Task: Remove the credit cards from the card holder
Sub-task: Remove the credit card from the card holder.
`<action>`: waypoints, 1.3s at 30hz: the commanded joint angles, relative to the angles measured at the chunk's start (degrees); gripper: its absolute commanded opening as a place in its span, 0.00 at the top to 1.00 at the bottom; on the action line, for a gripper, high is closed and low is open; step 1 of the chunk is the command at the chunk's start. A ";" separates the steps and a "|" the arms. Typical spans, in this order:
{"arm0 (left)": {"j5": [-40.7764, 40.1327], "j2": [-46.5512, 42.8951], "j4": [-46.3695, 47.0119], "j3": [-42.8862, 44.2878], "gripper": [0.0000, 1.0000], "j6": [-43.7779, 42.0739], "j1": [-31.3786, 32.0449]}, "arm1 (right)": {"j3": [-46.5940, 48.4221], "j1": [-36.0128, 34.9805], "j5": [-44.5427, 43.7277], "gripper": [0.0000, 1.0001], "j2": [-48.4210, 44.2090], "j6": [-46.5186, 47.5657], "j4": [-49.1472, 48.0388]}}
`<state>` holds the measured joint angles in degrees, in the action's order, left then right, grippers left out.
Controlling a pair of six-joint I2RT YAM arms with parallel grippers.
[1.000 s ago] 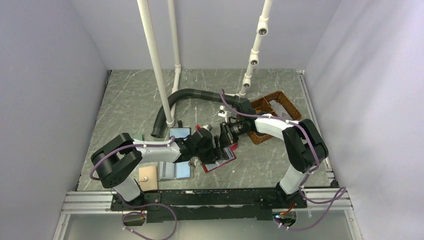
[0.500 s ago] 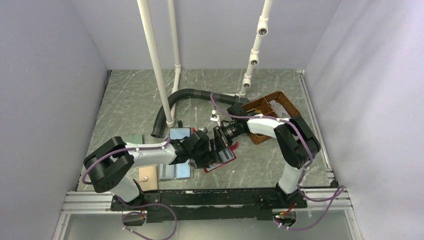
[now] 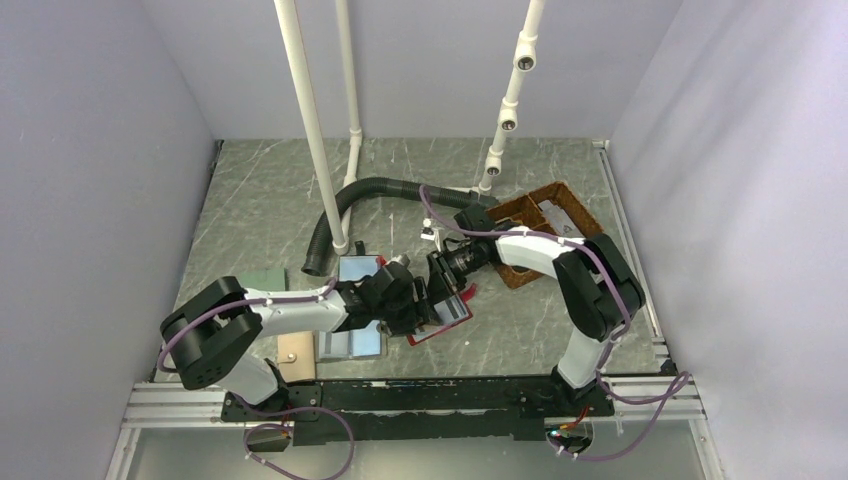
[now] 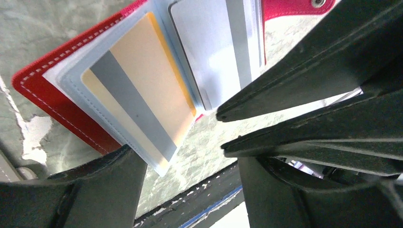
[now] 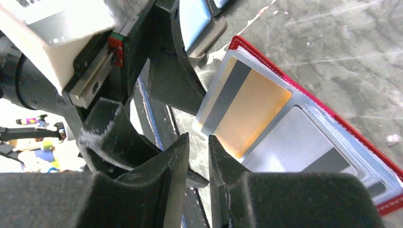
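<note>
1. Nothing is out yet. The red card holder (image 3: 450, 312) lies spread open on the worktop (image 3: 520, 330), front and centre between the two arms.
2. The tan-orange card (image 4: 142, 85), which has a grey stripe, sits in a clear sleeve on one leaf. A pale second card (image 4: 209, 47) sits in the sleeve beside it. Both are seated in their pockets, so I judge all the removal is left to do. Whether more cards lie behind these two cannot be told.
3. The right fingers (image 5: 171, 180) are almost closed, with only a narrow slit between them and nothing in it. Their tips are just beside the corner of the tan-orange card's sleeve.
4. The left fingers (image 4: 95, 190) are spread wide and grip nothing. One lies at the near edge of the same sleeve. Whether it presses the holder down or only overlaps it in the view cannot be told.
5. The step in hand looks like getting a pinch on the tan-orange card's edge. After that comes drawing it out, then the same for the pale card.
6. A second ago the right fingers were already close over the holder. They have since moved only a little.
7. Over the same time the left arm's elbow has swung outward to its left.
8. Since half a second ago there is hardly any change. The holder itself has kept its spot throughout.
</note>
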<state>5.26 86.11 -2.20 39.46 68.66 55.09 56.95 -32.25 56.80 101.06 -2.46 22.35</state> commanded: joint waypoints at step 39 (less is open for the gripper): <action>-1.60 -5.69 47.57 -18.32 1.00 -5.50 -4.35 | -3.10 10.25 13.86 0.56 -7.06 6.43 3.23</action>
<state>-0.36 79.77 32.03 19.84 67.51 50.89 53.93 -24.88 60.73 96.36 -0.54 25.08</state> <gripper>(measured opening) 0.012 0.408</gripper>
